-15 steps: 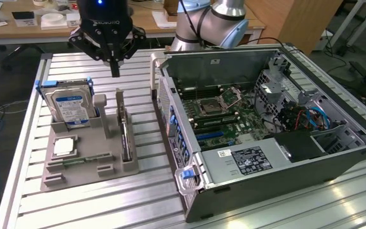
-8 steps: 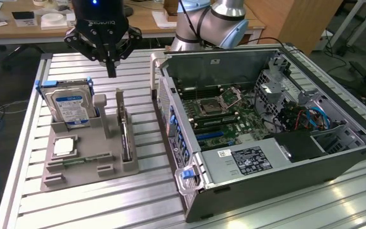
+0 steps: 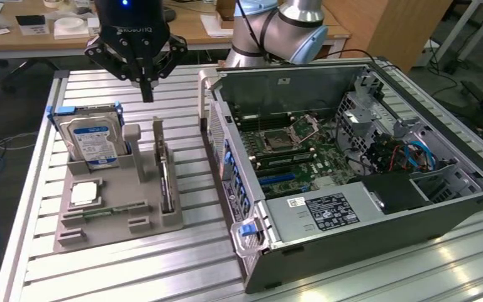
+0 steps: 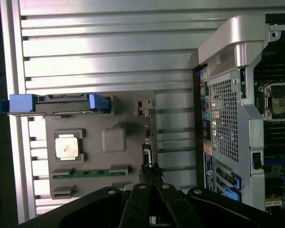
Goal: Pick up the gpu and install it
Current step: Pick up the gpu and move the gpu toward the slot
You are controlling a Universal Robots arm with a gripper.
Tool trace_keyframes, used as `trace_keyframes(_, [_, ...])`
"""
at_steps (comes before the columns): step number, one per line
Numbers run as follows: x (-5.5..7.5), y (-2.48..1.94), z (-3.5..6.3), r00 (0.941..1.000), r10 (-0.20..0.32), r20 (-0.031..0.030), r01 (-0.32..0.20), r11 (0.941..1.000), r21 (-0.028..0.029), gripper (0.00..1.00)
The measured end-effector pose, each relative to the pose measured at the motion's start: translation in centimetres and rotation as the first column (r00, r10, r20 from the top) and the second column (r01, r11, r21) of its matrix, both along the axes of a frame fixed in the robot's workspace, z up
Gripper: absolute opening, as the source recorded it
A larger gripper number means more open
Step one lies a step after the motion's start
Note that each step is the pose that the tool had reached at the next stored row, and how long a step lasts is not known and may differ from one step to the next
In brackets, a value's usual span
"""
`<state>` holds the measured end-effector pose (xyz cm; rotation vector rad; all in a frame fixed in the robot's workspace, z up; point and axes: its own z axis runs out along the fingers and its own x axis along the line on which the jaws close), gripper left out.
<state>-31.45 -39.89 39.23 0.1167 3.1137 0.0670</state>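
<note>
**Tool** [image 3: 146, 93]: the fingers are drawn together to a single tip and clamp nothing. It hangs above the desk [image 3: 32, 207], clear of every part.

**Gpu** [image 3: 165, 184]: it stands on edge in a slot of the grey holder [image 3: 111, 234], on the side facing the open computer case [image 3: 417, 220]. It has not been lifted or installed.

**Governing relation:** in the exterior view the gpu lies at about 6 o'clock from the tool tip, a shade towards 5, and lower down. Its long axis runs 12 to 6. In the wrist view the card's dark edge appears to line up with the joined fingertips.

**Neighbours:** the hard drive [image 3: 95, 141] stands upright at about 10 o'clock from the gpu. The silver chip [image 3: 85, 194] lies at 9 o'clock. Both are apart from the gpu.
</note>
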Motion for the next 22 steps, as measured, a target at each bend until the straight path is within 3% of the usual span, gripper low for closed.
trace_keyframes(5, [0.00,0.00,0.00,1.0000,0.000,0.0000,0.000,1.0000,0.0000,0.11])
trace_keyframes(7, [0.00,0.00,0.00,1.0000,0.000,0.0000,0.000,1.0000,0.0000,0.17])
trace_keyframes(10, [0.00,0.00,0.00,1.0000,0.000,0.0000,0.000,1.0000,0.0000,0.35])
trace_keyframes(13, [0.00,0.00,0.00,1.0000,0.000,0.0000,0.000,1.0000,0.0000,0.41])
trace_keyframes(17, [0.00,-0.01,-0.02,1.0000,0.002,-0.0001,-0.002,1.0000,-0.0001,0.59])
trace_keyframes(20, [0.00,-0.21,-0.22,0.9999,0.012,-0.0013,-0.012,0.9999,0.0001,0.59])
trace_keyframes(22, [0.00,-0.36,-0.44,0.9998,0.020,-0.0060,-0.020,0.9998,0.0002,0.59])
